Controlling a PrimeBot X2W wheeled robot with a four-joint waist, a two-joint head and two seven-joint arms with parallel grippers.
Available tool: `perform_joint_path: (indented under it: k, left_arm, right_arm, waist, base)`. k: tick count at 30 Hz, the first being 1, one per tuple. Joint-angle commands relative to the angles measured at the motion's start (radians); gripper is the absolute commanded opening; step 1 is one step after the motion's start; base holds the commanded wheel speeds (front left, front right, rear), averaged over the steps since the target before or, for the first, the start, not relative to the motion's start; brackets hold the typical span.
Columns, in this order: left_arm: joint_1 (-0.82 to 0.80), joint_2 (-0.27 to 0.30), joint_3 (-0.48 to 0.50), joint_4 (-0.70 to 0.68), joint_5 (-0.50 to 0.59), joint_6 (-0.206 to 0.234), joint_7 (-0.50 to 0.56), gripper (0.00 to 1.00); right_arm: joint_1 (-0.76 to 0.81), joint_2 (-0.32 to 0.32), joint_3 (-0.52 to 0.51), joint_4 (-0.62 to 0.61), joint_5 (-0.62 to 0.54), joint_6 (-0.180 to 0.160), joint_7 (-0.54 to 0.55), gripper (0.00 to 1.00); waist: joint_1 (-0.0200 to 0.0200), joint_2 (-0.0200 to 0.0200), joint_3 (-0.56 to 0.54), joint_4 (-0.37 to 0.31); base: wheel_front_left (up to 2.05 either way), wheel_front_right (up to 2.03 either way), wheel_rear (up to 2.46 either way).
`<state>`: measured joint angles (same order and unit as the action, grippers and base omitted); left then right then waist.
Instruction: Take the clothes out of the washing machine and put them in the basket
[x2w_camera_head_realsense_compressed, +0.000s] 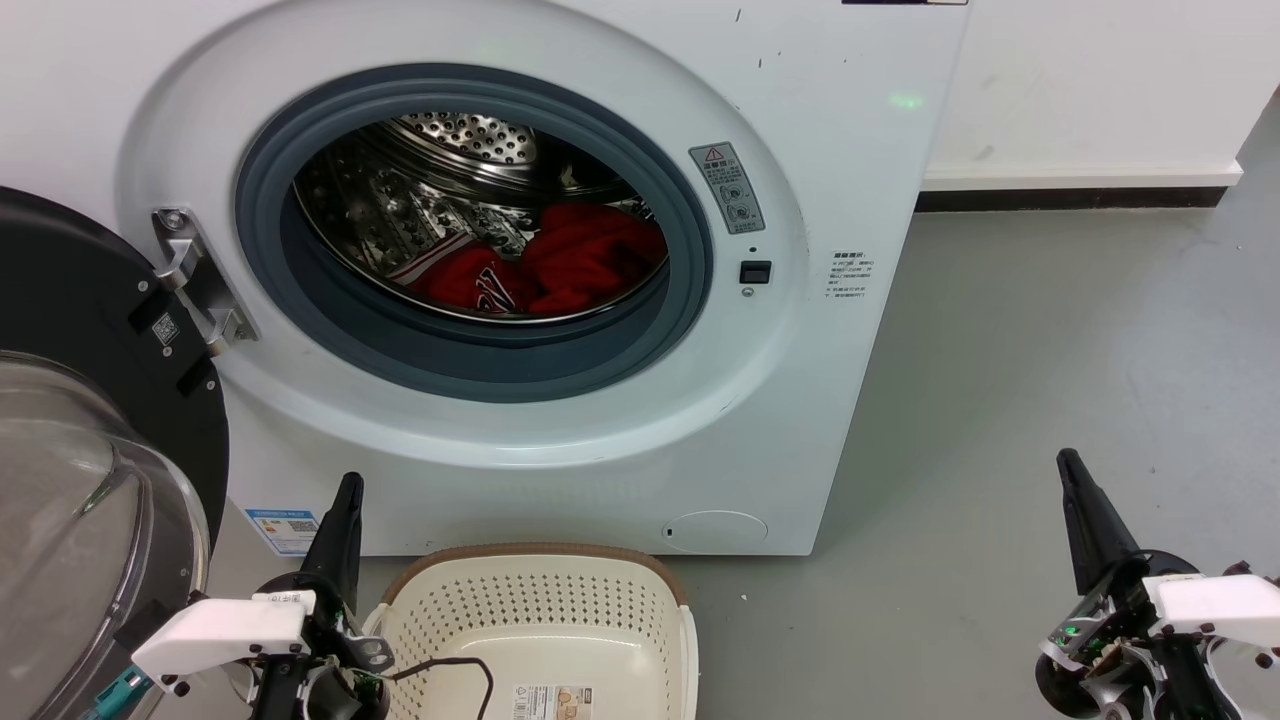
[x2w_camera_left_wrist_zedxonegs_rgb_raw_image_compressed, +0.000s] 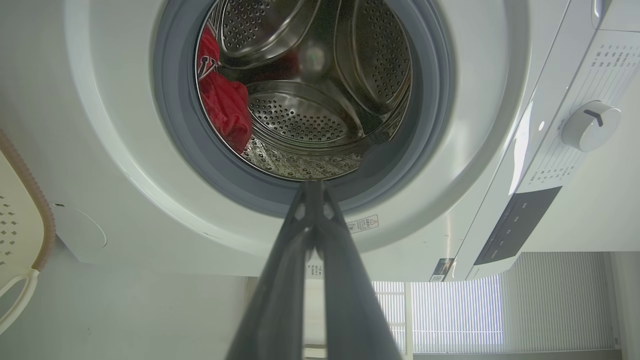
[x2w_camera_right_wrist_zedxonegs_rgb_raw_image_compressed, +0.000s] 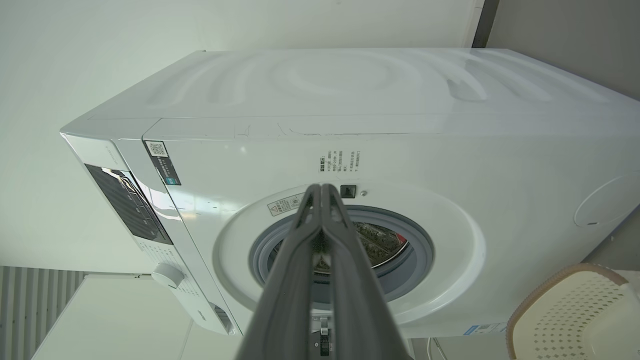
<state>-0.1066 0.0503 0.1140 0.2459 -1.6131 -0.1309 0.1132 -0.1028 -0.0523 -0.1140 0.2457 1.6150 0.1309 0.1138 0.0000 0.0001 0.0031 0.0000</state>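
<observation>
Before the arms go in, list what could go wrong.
The clothes lie low in the drum behind the grey rubber rim; fabric dragged over it may snag. The basket is small; a dangling garment could land on the floor. The open door stands by the left gripper, which might knock it.

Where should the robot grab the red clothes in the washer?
Probably the bunched-up hump of the red clothes, low in the drum. Come straight in through the open porthole from the front: the folds stand up there, easy to pinch.
</observation>
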Motion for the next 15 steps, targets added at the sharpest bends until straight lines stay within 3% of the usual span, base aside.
perform_joint_path:
  k: [1, 15]
  left_arm:
    - [-0.006, -0.002, 0.002, 0.000, 0.000, -0.002, 0.004, 0.00]
    - [-0.006, -0.002, 0.002, 0.000, 0.000, -0.002, 0.004, 0.00]
  right_arm:
    - [-0.013, 0.003, 0.000, 0.001, -0.005, 0.000, 0.001, 0.00]
    - [-0.013, 0.003, 0.000, 0.001, -0.005, 0.000, 0.001, 0.00]
  waist:
    - [0.0000, -0.0001, 0.000, 0.000]
    - [0.0000, -0.0001, 0.000, 0.000]
  base:
    - [0.00, 0.00, 0.00]
    - [0.00, 0.00, 0.00]
